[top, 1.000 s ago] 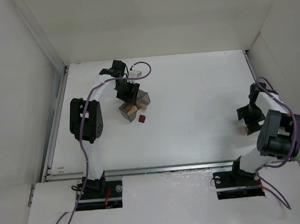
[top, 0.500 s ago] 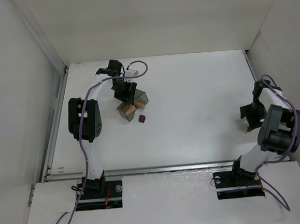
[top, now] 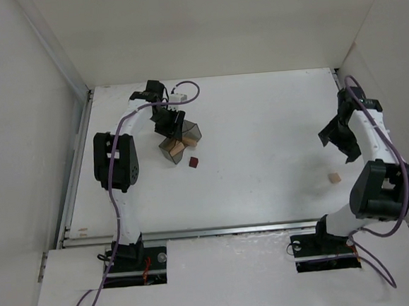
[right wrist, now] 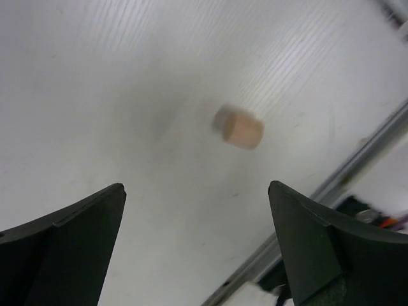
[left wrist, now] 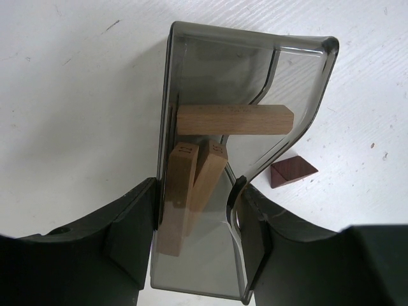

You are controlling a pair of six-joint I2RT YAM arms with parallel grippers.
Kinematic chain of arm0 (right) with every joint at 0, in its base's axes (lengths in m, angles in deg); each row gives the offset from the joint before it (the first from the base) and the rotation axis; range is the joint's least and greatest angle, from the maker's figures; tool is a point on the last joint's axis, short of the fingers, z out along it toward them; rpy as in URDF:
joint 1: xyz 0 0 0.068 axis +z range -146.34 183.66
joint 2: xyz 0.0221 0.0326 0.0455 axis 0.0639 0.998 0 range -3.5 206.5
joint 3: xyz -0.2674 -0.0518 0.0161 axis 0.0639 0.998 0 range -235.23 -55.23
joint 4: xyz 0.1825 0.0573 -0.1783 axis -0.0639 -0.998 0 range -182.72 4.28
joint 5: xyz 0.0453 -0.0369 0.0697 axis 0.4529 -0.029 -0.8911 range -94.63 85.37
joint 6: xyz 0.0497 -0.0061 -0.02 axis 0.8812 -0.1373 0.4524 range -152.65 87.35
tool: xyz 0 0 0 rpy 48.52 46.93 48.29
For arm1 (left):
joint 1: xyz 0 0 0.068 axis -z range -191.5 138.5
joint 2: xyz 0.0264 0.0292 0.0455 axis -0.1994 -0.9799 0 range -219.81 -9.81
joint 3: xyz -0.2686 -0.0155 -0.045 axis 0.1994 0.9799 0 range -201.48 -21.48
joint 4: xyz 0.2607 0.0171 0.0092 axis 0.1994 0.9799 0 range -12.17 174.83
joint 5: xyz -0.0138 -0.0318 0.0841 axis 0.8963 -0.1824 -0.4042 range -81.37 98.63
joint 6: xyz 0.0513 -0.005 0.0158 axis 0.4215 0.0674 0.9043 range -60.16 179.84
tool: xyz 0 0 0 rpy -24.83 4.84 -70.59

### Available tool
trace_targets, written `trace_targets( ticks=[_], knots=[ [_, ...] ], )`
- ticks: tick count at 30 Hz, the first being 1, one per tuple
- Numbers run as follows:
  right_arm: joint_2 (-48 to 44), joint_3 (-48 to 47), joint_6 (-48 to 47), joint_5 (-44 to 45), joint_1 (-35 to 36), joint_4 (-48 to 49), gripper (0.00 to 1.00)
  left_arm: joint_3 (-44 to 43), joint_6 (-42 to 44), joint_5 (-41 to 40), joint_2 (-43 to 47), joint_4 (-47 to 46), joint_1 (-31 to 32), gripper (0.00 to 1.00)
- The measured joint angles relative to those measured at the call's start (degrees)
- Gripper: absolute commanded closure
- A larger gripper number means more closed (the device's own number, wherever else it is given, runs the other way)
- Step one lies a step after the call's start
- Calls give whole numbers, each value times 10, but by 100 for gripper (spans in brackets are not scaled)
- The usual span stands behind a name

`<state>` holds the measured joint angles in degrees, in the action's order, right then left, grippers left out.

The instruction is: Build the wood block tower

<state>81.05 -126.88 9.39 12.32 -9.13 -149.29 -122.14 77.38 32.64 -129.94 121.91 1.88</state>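
Observation:
My left gripper (left wrist: 197,191) is shut on the narrow middle of a grey see-through tray (left wrist: 210,57). Inside it lie a pale flat plank (left wrist: 233,120) crosswise and two pale wood uprights (left wrist: 180,185) side by side, leaning toward my jaws. A dark red-brown block (left wrist: 293,172) sits on the table just right of the tray, also seen from above as the red-brown block (top: 193,162). My right gripper (right wrist: 196,186) hangs open above the table, holding nothing. One small pale block (right wrist: 239,127) lies on the table beyond it; from above this pale block (top: 335,178) lies near the right arm.
White walls close in the table on three sides; the right wall (top: 395,53) stands close to the right arm. A metal rail (top: 232,229) runs along the near edge. The left arm's cable (top: 186,98) loops above the tray.
The right gripper has risen and swung toward the back of the table, jaws wide, leaving the small pale block on the table. The left gripper with the tray has barely shifted.

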Motion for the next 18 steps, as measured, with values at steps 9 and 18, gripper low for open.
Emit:
trace_targets(
  ticks=[9,18],
  knots=[
    [166,-100,-233,94,-2,15,15,0,2,0,0,0,0,100],
    [90,19,-445,53,-2,119,20,-5,3,16,-4,-1,-17,100]
  ],
)
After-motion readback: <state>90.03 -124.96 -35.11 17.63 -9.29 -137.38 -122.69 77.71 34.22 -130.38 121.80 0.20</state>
